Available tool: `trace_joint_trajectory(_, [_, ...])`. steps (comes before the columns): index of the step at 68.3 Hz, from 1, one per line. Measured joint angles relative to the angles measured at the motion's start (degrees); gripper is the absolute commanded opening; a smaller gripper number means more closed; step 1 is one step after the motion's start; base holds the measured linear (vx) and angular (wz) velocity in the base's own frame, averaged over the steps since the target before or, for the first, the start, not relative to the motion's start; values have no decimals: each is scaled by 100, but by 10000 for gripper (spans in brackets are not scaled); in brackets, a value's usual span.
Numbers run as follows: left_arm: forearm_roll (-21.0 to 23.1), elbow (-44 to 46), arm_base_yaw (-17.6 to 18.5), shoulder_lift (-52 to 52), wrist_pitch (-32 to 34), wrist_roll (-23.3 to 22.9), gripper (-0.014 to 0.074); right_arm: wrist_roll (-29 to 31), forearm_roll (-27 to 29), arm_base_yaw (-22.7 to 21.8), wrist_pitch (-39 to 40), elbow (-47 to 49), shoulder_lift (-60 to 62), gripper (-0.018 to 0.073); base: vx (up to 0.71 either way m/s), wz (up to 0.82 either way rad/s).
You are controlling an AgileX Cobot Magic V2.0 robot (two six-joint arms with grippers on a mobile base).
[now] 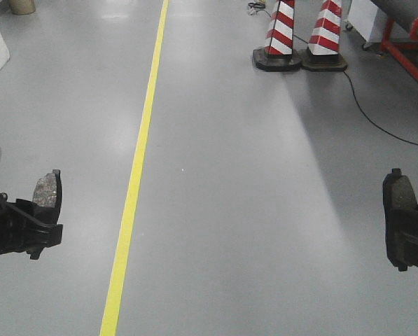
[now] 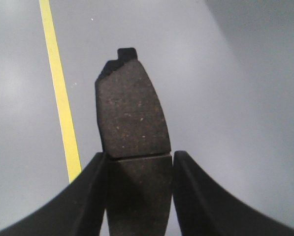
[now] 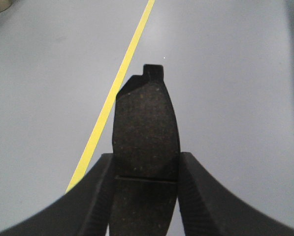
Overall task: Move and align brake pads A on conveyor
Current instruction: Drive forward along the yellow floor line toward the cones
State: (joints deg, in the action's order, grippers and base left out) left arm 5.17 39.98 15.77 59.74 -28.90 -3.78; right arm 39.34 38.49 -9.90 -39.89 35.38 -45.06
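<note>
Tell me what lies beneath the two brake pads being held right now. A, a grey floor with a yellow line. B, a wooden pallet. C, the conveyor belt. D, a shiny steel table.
A: both wrist views show the left pad in the left claw and the right pad in the right claw above grey floor crossed by a yellow line.

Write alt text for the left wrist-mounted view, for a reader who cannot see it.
A dark grey brake pad, grooved across its middle, is clamped between the left gripper's two black fingers. Behind it lies smooth grey floor with a yellow line.
</note>
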Motion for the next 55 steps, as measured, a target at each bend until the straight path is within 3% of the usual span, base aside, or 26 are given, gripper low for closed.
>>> trace_joint_trajectory(55, [0, 0, 0, 0, 0, 0, 52, 0, 0, 0, 0, 0, 0, 99, 60, 2])
